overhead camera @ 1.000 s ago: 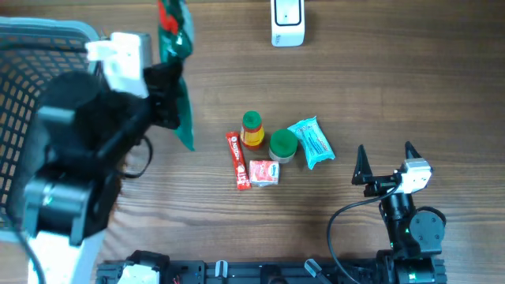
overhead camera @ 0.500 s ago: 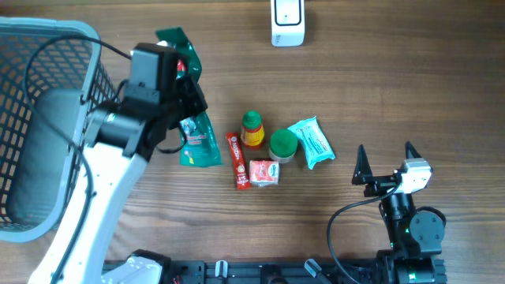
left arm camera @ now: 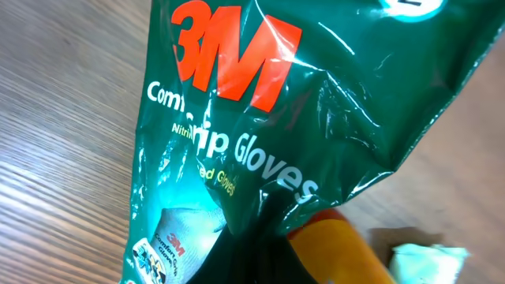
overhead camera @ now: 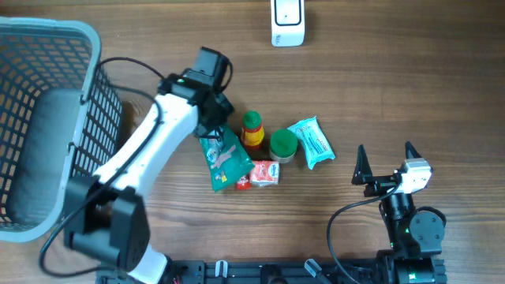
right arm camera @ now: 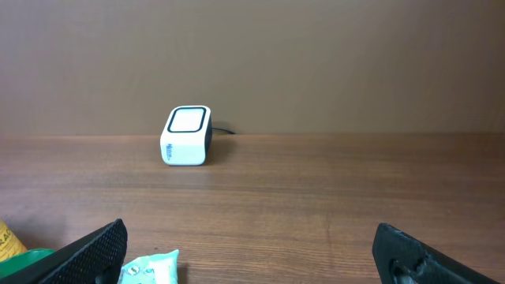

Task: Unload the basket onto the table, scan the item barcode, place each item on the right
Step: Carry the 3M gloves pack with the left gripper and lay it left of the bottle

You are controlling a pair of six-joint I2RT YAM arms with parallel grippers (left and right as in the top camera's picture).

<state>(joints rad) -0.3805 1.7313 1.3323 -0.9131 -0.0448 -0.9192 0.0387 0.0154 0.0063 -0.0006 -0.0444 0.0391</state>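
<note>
The left gripper (overhead camera: pixel 215 126) is pressed together on the middle of the green glove pack (overhead camera: pixel 223 158), which hangs from it on the robot's side of the scanner (overhead camera: pixel 286 24) and a little to the scanner's left, well apart from it. So the pick looks done, while the scan itself appears to be left: the pack is not in front of the scanner's window. No barcode shows in the left wrist view, only the printed front with the red logo, so which face carries the code cannot be told, and the pack may need turning before it is presented. The right gripper (overhead camera: pixel 387 158) sits spread wide and holds nothing, further from the scanner and to its right, with its camera looking straight at the scanner across bare worktop (overhead camera: pixel 394 79). Between the pack and the scanner the worktop is bare, so the path looks free. The clutter lies under and beside the pack: a green-capped bottle (overhead camera: pixel 252 130), a green-lidded jar (overhead camera: pixel 282 144), teal wipes (overhead camera: pixel 312 142), a small red-and-white packet (overhead camera: pixel 264 172) and a red sachet (overhead camera: pixel 241 183) mostly covered by the pack. The pack's lower end overlaps this group and could drag something along. A basket (overhead camera: pixel 79 31) stands far to the scanner's left.
</note>
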